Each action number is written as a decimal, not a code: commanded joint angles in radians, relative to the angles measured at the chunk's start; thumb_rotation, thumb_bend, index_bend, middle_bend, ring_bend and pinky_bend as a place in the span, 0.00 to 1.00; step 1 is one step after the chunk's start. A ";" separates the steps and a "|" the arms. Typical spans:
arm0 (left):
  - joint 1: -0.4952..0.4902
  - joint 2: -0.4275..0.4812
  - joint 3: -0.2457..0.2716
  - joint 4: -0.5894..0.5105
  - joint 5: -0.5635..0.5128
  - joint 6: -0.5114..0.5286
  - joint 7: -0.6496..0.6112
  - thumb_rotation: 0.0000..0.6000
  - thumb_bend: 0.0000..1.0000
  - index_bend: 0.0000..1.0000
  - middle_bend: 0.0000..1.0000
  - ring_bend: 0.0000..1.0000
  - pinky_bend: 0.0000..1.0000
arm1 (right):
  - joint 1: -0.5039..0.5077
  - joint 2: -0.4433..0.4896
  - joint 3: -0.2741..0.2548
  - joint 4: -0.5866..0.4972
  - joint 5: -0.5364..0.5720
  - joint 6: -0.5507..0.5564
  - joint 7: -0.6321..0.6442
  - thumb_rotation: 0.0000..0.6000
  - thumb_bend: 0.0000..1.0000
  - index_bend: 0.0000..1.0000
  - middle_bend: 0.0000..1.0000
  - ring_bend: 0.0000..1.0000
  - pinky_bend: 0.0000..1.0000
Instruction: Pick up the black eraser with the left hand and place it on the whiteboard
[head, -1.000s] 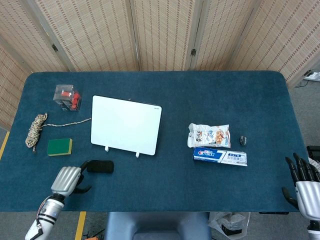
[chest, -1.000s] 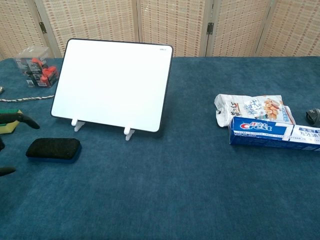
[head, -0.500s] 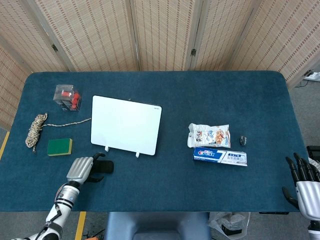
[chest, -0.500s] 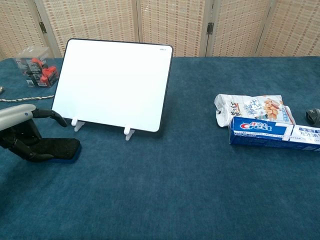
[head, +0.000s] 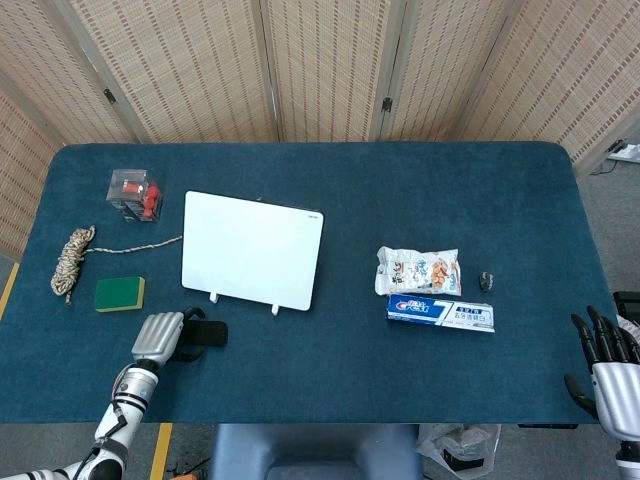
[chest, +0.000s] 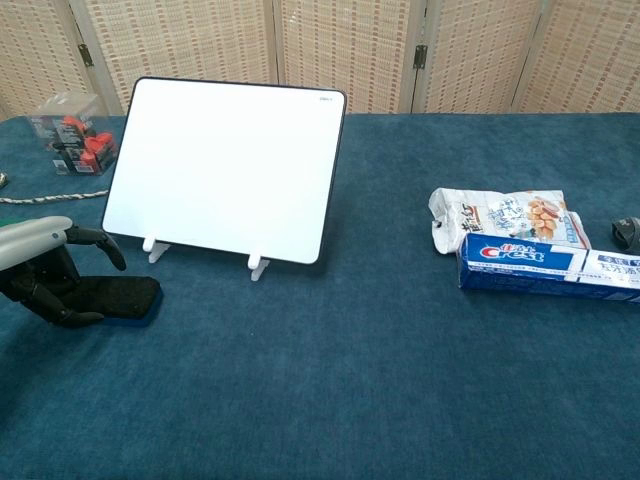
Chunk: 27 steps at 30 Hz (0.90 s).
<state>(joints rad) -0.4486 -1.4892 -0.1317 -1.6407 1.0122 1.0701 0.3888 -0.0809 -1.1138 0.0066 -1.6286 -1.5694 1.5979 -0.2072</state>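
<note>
Blue table (head: 350, 190): whiteboard (head: 252, 250), eraser (head: 208, 333), sponge (head: 120, 294), rope (head: 71, 259), toothpaste (head: 440, 313), snack bag (head: 418, 270).

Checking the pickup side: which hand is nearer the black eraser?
Left. The left hand is over the black eraser at the table's near left, fingers curled around its end. The right hand hangs off the table's right edge, well away.

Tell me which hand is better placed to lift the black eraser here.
Left. The left hand is already over the black eraser near the whiteboard; the right hand sits off the table's near right corner.
</note>
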 joint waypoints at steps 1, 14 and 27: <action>-0.004 -0.014 0.008 0.024 0.007 -0.001 -0.013 1.00 0.25 0.35 1.00 1.00 1.00 | -0.001 0.000 0.000 -0.001 0.001 0.001 0.000 1.00 0.34 0.00 0.00 0.08 0.13; -0.010 -0.039 0.007 0.078 0.019 0.010 -0.058 1.00 0.25 0.47 1.00 1.00 1.00 | 0.000 -0.002 0.000 -0.001 0.000 0.000 -0.005 1.00 0.33 0.00 0.00 0.07 0.13; 0.064 -0.050 0.057 0.078 0.304 0.320 0.000 1.00 0.25 0.57 1.00 1.00 1.00 | 0.000 -0.004 0.000 -0.002 0.001 0.001 -0.010 1.00 0.33 0.00 0.00 0.07 0.13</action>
<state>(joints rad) -0.4187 -1.5376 -0.0996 -1.5536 1.2001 1.2666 0.3414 -0.0809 -1.1179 0.0066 -1.6304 -1.5685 1.5985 -0.2167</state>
